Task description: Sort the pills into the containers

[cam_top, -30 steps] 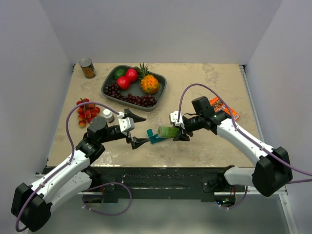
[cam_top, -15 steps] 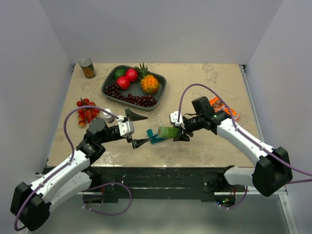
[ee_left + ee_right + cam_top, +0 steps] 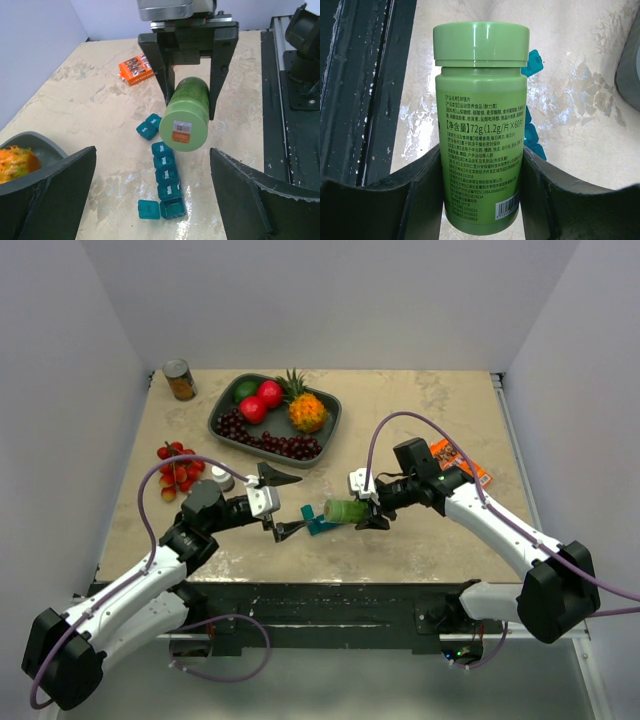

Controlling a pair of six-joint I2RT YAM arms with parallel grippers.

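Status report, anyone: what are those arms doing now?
Right gripper shut on green bottle, cap on, near containers. Left gripper open, facing cap. Nothing blocking.

Top view: bright, even, diffuse light from overhead. No hard shadows, only faint soft ones on desk (image 3: 440, 410) under green bottle (image 3: 347, 510). Sharp throughout, colours clean; walls behind bottle go grey-blue.

Left wrist view: well lit too. Wet-looking glare patches on desk around the containers (image 3: 167, 182) below bottle. Bottle cap + sticker in focus. Left gripper (image 3: 152, 151) fingers (image 3: 55, 195) either side of bottle are dark fg, edges a bit soft. Wide-angle bend twd frame edges, far from bottle.

Right wrist view: bottle fills frame, label txt crisp, white highlight streaks on cap (image 3: 481, 42). Desk behind bottle slightly soft w/ pale glare blotches.
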